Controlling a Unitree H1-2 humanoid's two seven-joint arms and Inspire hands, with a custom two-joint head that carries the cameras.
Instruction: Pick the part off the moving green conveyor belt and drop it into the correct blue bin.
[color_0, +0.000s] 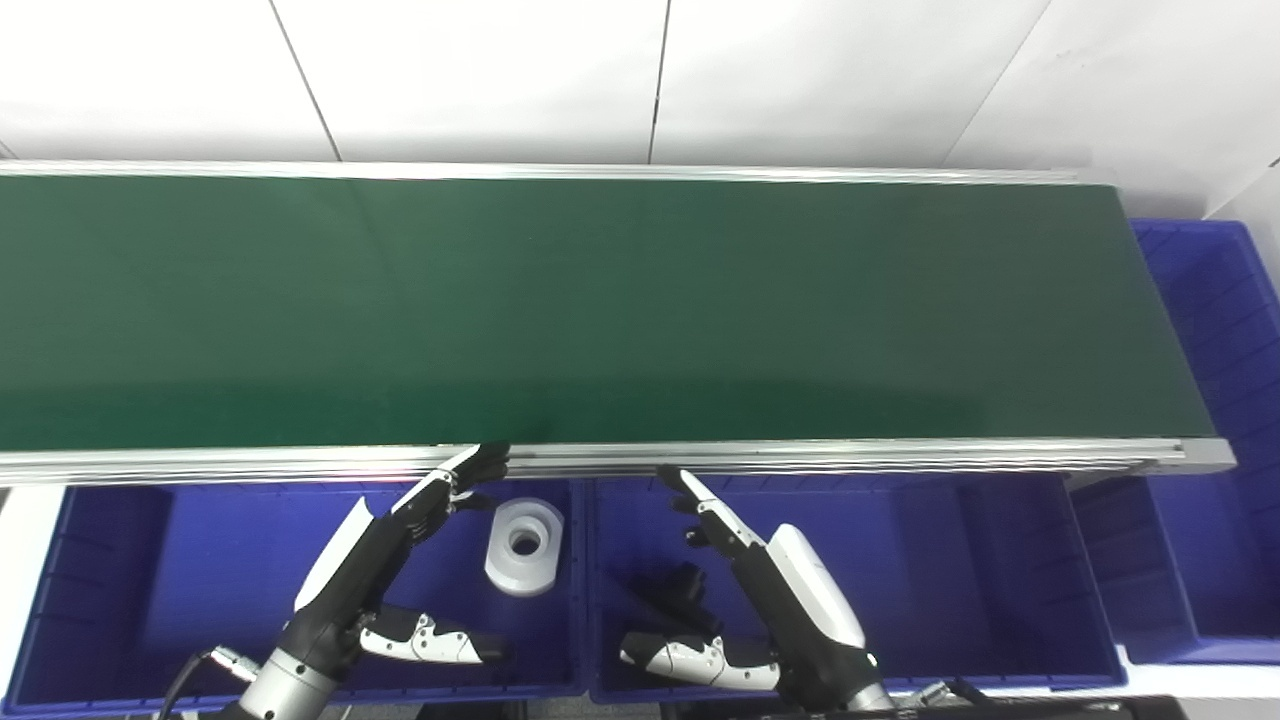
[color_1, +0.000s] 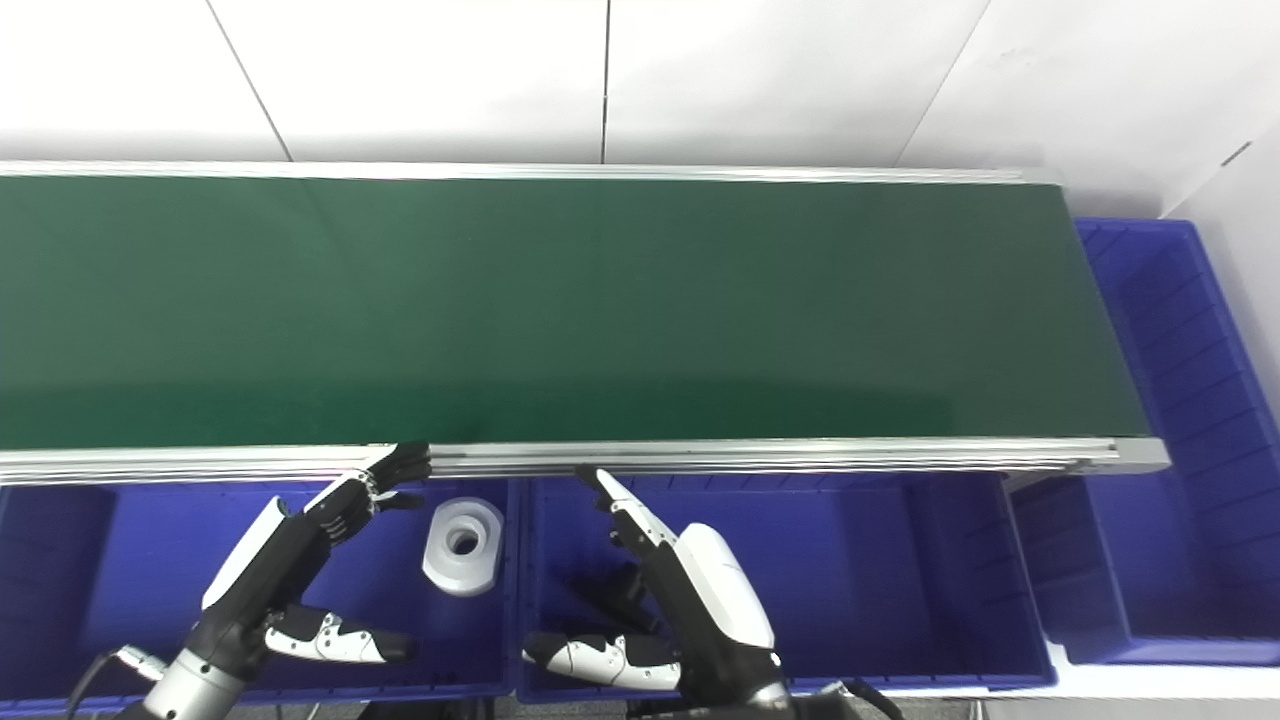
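my left hand (color_0: 400, 540) hangs spread and empty over the left blue plastic bin (color_0: 120, 590), the white plastic ring-shaped part (color_0: 524, 546) resting inside it. my right hand (color_0: 750, 570) is spread too. the dark green conveyor belt (color_0: 600, 310) is bare; reaching late risks a miss.

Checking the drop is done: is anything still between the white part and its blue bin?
Nothing visible. The white part already lies inside the left blue bin, beside the open left robot hand. The green belt shows no part.

The green belt (color_0: 600, 310) and left blue bin (color_0: 100, 560) run off frame.
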